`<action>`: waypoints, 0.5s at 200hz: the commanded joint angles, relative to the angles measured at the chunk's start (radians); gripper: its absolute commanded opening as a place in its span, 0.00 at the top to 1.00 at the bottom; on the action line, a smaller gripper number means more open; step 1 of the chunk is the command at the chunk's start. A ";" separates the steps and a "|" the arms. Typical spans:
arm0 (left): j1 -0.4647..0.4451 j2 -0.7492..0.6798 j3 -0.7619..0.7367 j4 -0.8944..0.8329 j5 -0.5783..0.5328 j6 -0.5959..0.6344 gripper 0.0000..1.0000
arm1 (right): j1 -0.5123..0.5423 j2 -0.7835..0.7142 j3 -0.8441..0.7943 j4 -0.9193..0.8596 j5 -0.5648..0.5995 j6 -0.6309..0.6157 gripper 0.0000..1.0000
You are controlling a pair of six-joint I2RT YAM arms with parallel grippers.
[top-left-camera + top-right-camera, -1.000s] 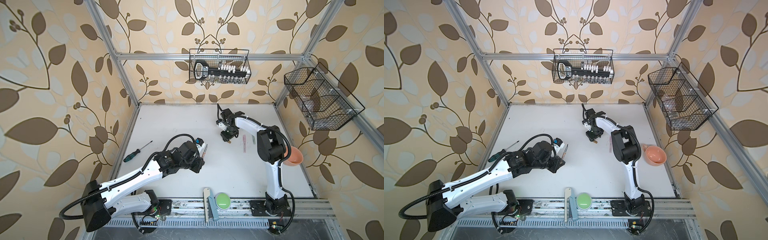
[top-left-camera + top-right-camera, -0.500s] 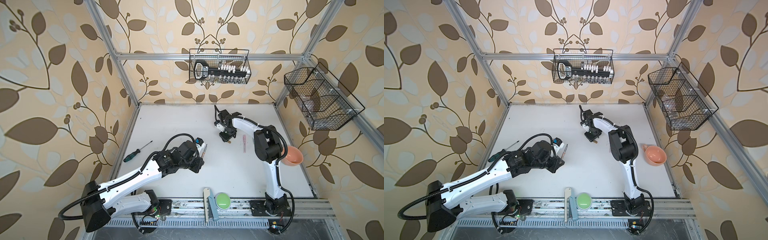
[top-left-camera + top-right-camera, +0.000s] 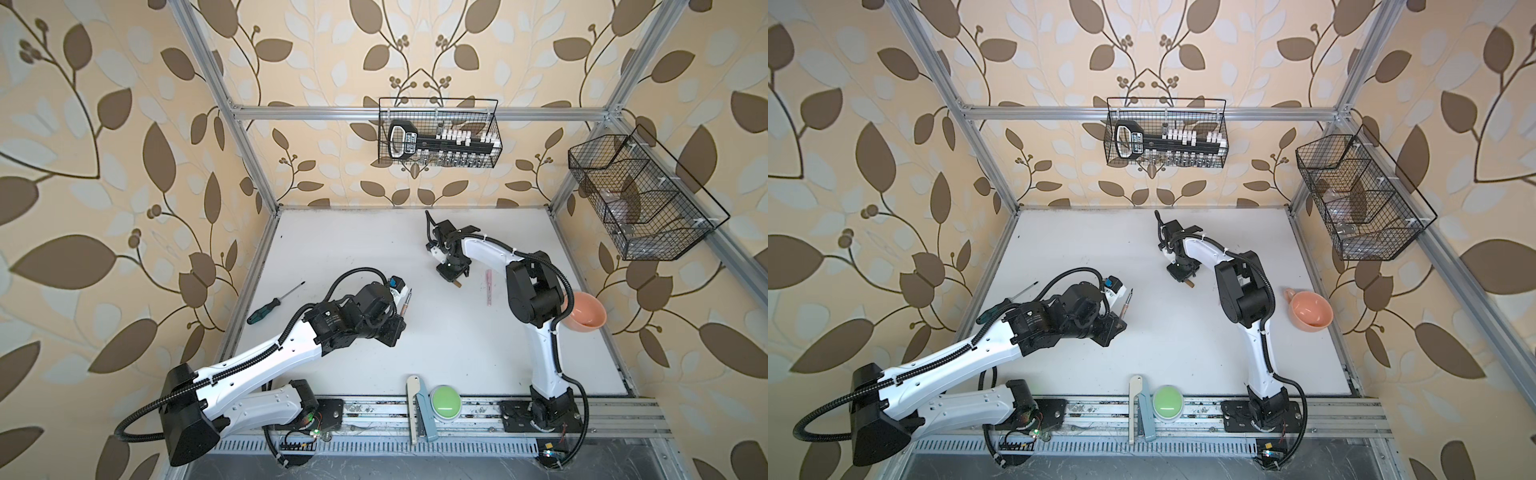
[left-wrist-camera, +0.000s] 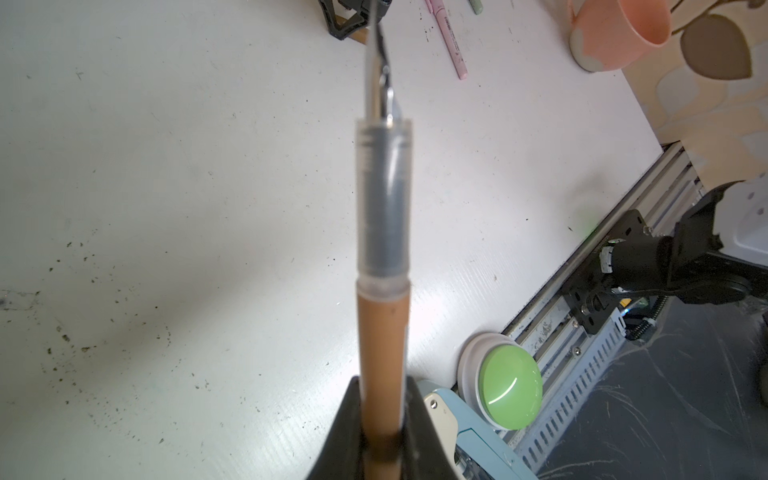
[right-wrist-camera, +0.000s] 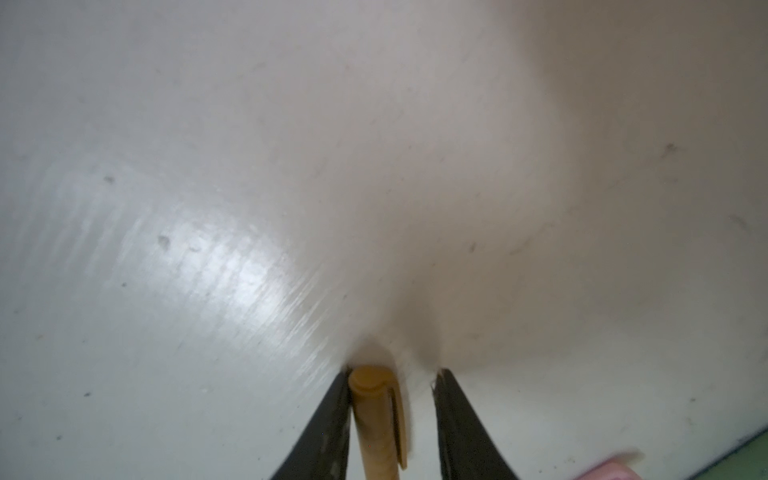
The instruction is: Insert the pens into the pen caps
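Observation:
A brown pen [image 4: 382, 332] with a clear grip section and a dark tip is clamped in my left gripper [image 4: 382, 380], which is shut on its barrel. In both top views it is held over the table's left half [image 3: 405, 303] [image 3: 1126, 305]. My right gripper [image 5: 392, 374] is down at the table, its jaws straddling the brown pen cap [image 5: 376, 419]. One finger [image 5: 332, 415] touches the cap and a gap remains at the other side. In both top views the cap [image 3: 458, 284] [image 3: 1190, 284] pokes out below that gripper [image 3: 454, 276]. A pink pen [image 3: 489, 286] [image 4: 449, 41] lies to the right.
A green-handled screwdriver [image 3: 274, 303] lies at the table's left edge. A peach cup [image 3: 586, 318] sits at the right edge behind the right arm. A green button [image 3: 444, 402] is on the front rail. Wire baskets [image 3: 438, 133] [image 3: 640, 199] hang on the back and right walls.
My right gripper has shifted slightly and its jaws have narrowed around the brown cap. The left arm and its pen have stayed put.

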 commanded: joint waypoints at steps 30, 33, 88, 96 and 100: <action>-0.002 -0.053 -0.007 0.006 -0.020 -0.007 0.84 | 0.004 0.001 -0.079 -0.002 0.065 -0.003 0.64; -0.002 -0.055 -0.009 0.006 -0.019 -0.007 0.84 | 0.003 -0.001 -0.082 -0.002 0.066 -0.001 0.65; -0.002 -0.055 0.005 -0.012 -0.028 0.010 0.83 | 0.004 -0.018 -0.113 0.000 0.045 0.036 0.68; -0.002 -0.052 0.006 -0.012 -0.026 0.008 0.83 | 0.005 -0.020 -0.116 -0.005 0.048 0.047 0.68; -0.002 -0.051 0.006 -0.009 -0.025 0.008 0.83 | 0.006 -0.022 -0.118 -0.006 0.051 0.052 0.68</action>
